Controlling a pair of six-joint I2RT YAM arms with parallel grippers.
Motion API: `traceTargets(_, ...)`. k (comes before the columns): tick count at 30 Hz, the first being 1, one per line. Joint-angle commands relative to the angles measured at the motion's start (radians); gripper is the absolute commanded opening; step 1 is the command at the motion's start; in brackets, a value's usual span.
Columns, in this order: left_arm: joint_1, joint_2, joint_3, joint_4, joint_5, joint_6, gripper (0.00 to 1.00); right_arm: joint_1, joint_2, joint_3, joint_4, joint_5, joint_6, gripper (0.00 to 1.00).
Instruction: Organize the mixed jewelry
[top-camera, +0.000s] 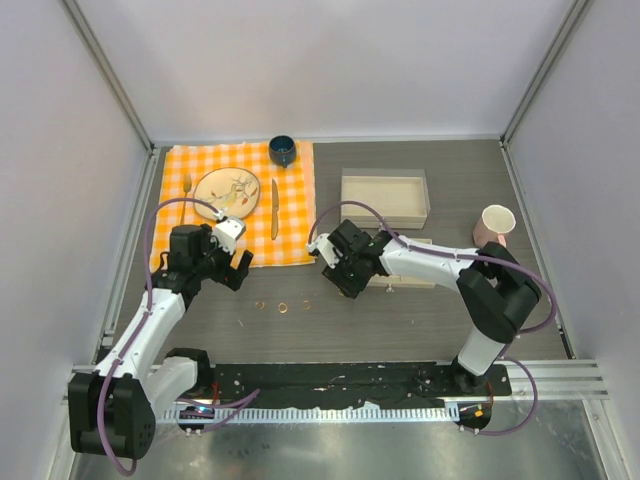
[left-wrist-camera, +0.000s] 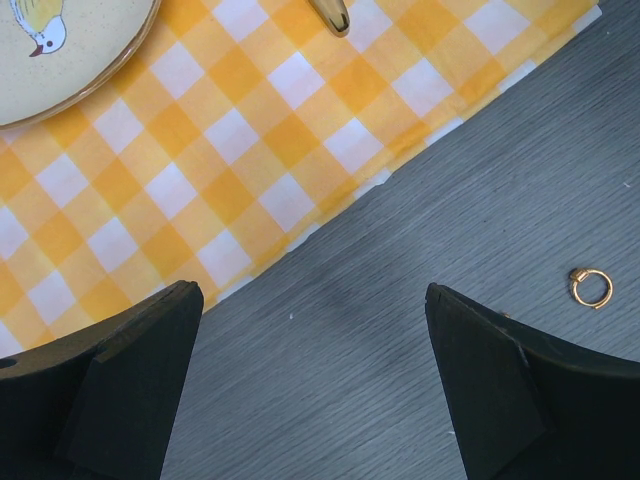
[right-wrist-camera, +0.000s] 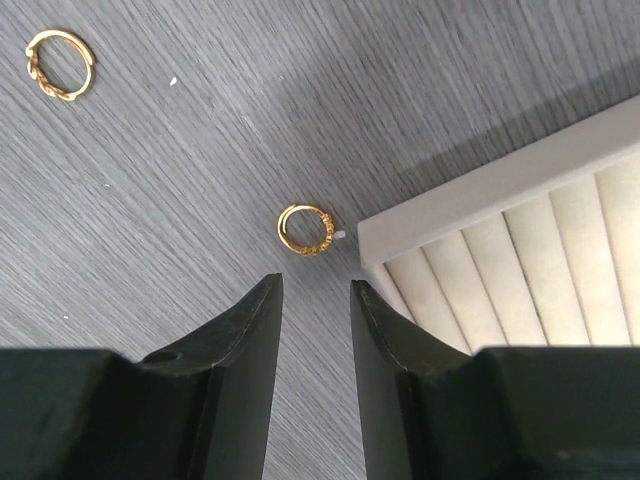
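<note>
The left fingers gape wide, empty — the right fingers, narrowly parted, hold nothing.

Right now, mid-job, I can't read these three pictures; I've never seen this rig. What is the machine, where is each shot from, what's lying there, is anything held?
It is two white robot arms, each with two black fingers, bolted at the near edge of the grey table. The overhead picture looks down from behind them. The other two come from a camera on each wrist. The left gripper is wide open and empty, over the table beside the orange-and-white checked cloth, with a small gold ring nearby. The right gripper is slightly parted, also empty, near a patterned gold ring lying by the corner of a beige slotted jewelry tray. A twisted gold ring lies farther off.
</note>
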Motion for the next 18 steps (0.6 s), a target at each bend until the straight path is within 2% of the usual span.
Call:
traceTargets(1, -0.003, -0.002, 0.014, 0.045, -0.003, 0.004, 1.00, -0.012, 0.023, 0.049, 0.023, -0.069, 0.027, 0.39)
traceTargets(18, -0.003, -0.007, -0.001, 0.050, -0.018, 0.024, 1.00, -0.026, 0.074, 0.083, 0.023, -0.125, 0.014, 0.40)
